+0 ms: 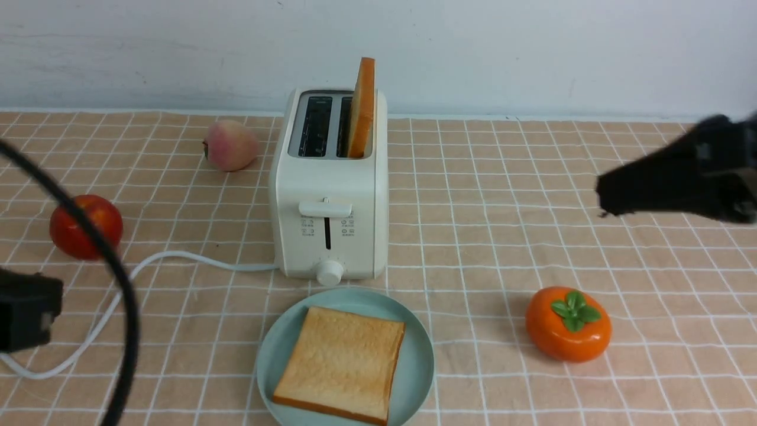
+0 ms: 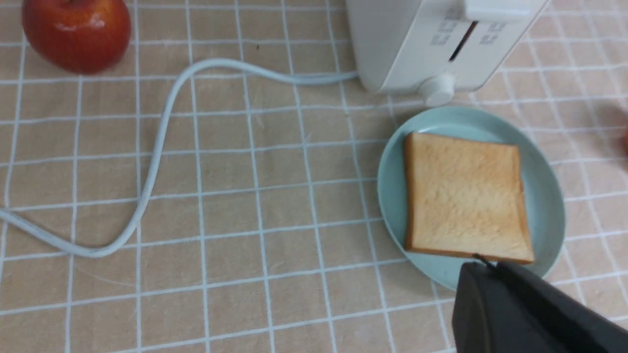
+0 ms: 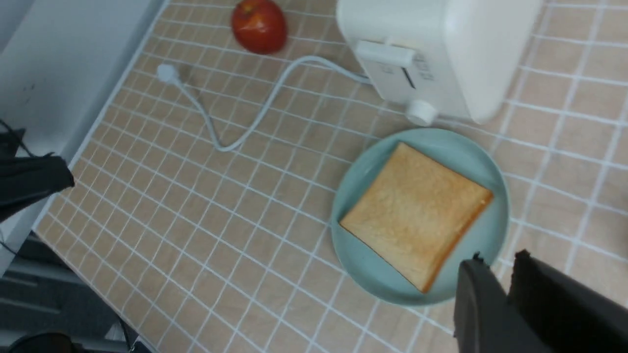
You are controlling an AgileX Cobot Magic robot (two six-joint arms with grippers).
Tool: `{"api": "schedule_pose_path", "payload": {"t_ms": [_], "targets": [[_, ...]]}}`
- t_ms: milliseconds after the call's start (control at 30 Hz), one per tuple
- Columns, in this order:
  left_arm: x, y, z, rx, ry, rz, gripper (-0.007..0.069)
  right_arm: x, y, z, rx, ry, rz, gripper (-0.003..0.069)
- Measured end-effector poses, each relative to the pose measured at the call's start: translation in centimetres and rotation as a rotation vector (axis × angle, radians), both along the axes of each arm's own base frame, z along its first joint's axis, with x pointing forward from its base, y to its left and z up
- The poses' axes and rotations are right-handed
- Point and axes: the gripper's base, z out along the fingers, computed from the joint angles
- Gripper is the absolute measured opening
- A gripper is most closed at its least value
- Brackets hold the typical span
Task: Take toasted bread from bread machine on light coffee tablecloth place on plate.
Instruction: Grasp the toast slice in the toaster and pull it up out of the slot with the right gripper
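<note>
Pressing its fingers together on nothing, the left gripper (image 2: pixel 483 268) shows in its wrist view against the rim of the plate (image 1: pixel 417 355). The right gripper (image 3: pixel 495 267) has its jaws a narrow slit apart, empty. It hangs at 3 o'clock of the bread machine (image 1: pixel 328 189), with bare tablecloth (image 1: pixel 502 195) open between them.

One slice of toasted bread (image 1: pixel 340 364) lies flat on the plate, at 6 o'clock of the machine. The other slice (image 1: pixel 362 106) stands upright in the right-hand slot.

Small print flanks the lever slot (image 1: pixel 327 232), too small to read. The cord (image 1: pixel 177 257) trails toward 8 o'clock. From the machine, an apple (image 1: pixel 86 226) sits at 9 o'clock, a peach (image 1: pixel 230 145) at 10 and a persimmon (image 1: pixel 568 324) at 4. The cloth ends at the wall (image 1: pixel 532 53) at 12 o'clock.
</note>
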Motion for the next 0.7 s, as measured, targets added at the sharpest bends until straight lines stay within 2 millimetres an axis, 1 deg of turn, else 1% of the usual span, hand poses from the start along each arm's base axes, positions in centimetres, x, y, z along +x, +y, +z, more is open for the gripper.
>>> {"api": "schedule_pose_path", "payload": {"t_ms": [33,67,100,133,167,200,233,300,367,400,467,500,533,600,633,667,700], "targets": [[-1.2,0.3,-0.2,-0.027,-0.027,-0.003,-0.0014,1.0,1.4,0.2,-0.016,-0.004,0.010,0.0106],[-2.1,0.5,-0.4,-0.045,-0.050,-0.006,-0.0014,2.0,2.6,0.0,-0.035,0.005,0.020,0.0108],[-2.7,0.7,-0.8,-0.058,-0.060,-0.008,-0.0014,3.0,3.7,0.0,-0.056,0.007,0.016,0.0111],[-2.9,0.7,-0.8,-0.065,-0.063,-0.009,-0.0014,3.1,3.7,0.3,-0.056,-0.002,0.008,0.0113],[-4.1,1.0,-1.2,-0.090,-0.095,-0.014,-0.0014,5.0,5.3,-0.2,-0.094,0.010,-0.007,0.0123],[-4.8,1.1,-1.6,-0.103,-0.108,-0.017,-0.0014,6.4,6.5,0.0,-0.120,0.005,-0.033,0.0139],[-5.5,1.3,-1.7,-0.120,-0.126,-0.020,-0.0014,7.4,7.2,-0.1,-0.135,0.008,-0.051,0.0153],[-6.7,1.6,-2.2,-0.156,-0.148,-0.019,-0.0014,10.3,8.8,-0.5,-0.155,0.020,-0.111,0.0205],[-7.7,1.9,-2.6,-0.180,-0.164,-0.017,-0.0014,12.5,10.0,-1.3,-0.162,0.035,-0.150,0.0262],[-7.7,1.9,-2.7,-0.181,-0.159,-0.017,-0.0014,12.8,10.0,-1.0,-0.155,0.027,-0.159,0.0269],[-8.9,2.2,-3.3,-0.187,-0.167,-0.019,-0.0014,16.0,11.8,-2.2,-0.144,0.039,-0.193,0.0365],[-8.9,2.3,-3.3,-0.187,-0.167,-0.019,-0.0014,16.0,11.7,-1.9,-0.138,0.030,-0.195,0.0365],[-9.4,2.4,-3.4,-0.187,-0.167,-0.021,-0.0014,17.4,12.6,-2.5,-0.129,0.026,-0.201,0.0419],[-9.8,2.5,-3.6,-0.187,-0.166,-0.022,-0.0014,19.5,13.7,-3.5,-0.121,0.013,-0.207,0.0475],[-9.8,2.5,-3.6,-0.187,-0.166,-0.023,-0.0014,19.8,13.9,-3.9,-0.126,0.019,-0.206,0.0485],[-9.9,2.5,-3.7,-0.184,-0.155,-0.024,-0.0014,21.0,14.5,-4.9,-0.130,0.009,-0.210,0.0514],[-9.9,2.5,-3.7,-0.183,-0.153,-0.024,-0.0014,21.2,14.6,-4.8,-0.130,0.001,-0.212,0.0517]]}}
